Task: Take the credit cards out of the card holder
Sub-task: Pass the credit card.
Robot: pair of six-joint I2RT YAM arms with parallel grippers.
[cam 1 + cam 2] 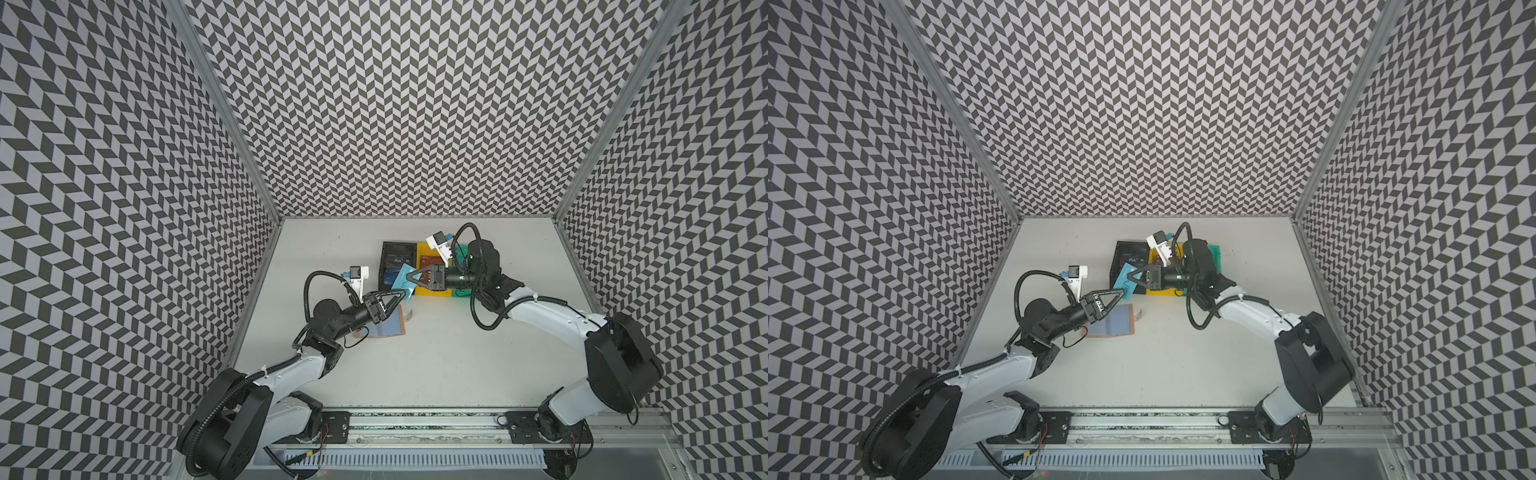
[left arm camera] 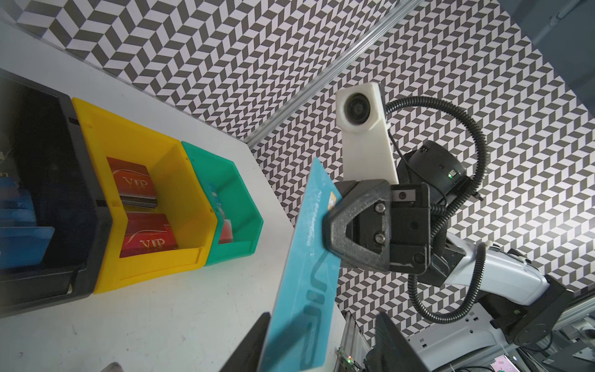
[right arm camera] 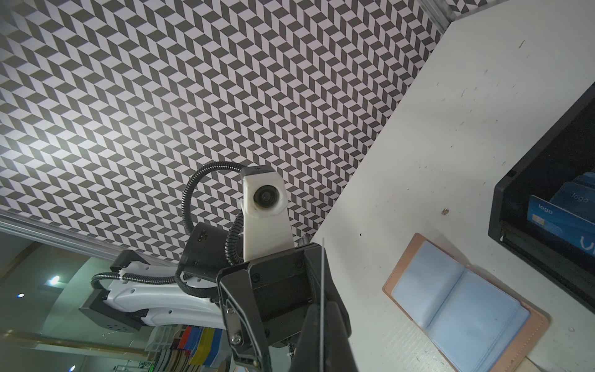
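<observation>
The left arm (image 1: 286, 372) and right arm (image 1: 548, 318) reach from the near edge over a scuffed matte white worktop (image 1: 415, 365) walled by chevron-print panels (image 1: 415, 104). The left wrist view alone lets "VIP" be read on glossy red cards (image 2: 132, 183) in the yellow bin (image 2: 96, 138), which sits between the black bin (image 2: 82, 180) and green bin (image 2: 240, 183). The stitched tan card holder (image 3: 463, 309) lies open on the left, showing pale blue plastic sleeves. Just beyond it the right gripper (image 1: 411, 276) pinches a thin teal card (image 2: 302, 290). The left gripper (image 1: 402, 294) stands open astride it.
</observation>
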